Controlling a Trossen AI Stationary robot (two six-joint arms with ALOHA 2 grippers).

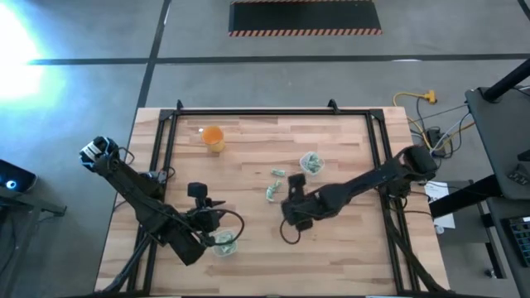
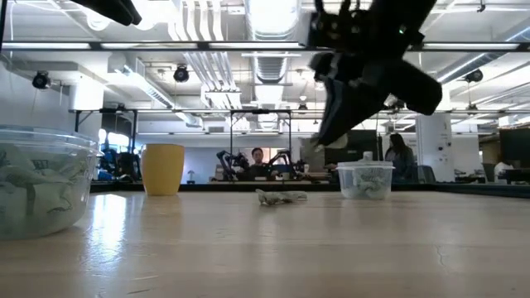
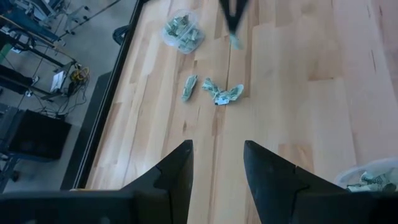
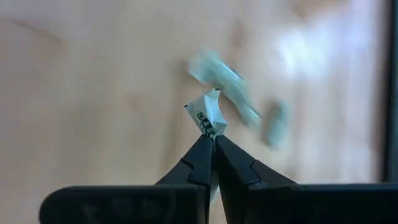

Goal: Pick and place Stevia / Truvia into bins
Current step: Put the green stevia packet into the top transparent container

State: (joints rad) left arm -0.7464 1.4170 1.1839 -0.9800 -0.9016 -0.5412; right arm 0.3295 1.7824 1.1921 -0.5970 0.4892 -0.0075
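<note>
The right gripper [image 4: 210, 142] hangs above the wooden worktop [image 1: 348, 248], near its middle and well apart from the orange cup [image 1: 214, 138] that stands toward the far left corner. Its fingers [image 4: 242, 168] are pressed together on one pale green and white sachet [image 4: 209, 116], whose crumpled end sticks out past the tips. Under it, a few loose sachets [image 1: 274, 186] lie on the wood, nearer to the orange cup than the gripper is and just short of a clear bin [image 1: 311, 163] that already holds several packets. From table height, that bin [image 2: 364, 180] stands on the right, a loose sachet lies flat between it and the orange cup [image 2: 163, 169], and the dark gripper [image 2: 327, 132] hangs in the air above them. The left gripper [image 3: 217, 168] waits at the near left edge of the worktop, on the near side of the orange cup, its fingers [image 3: 177, 168] spread apart and holding nothing. Just beside it sits a second clear bin [image 1: 224, 243], also with sachets inside.
</note>
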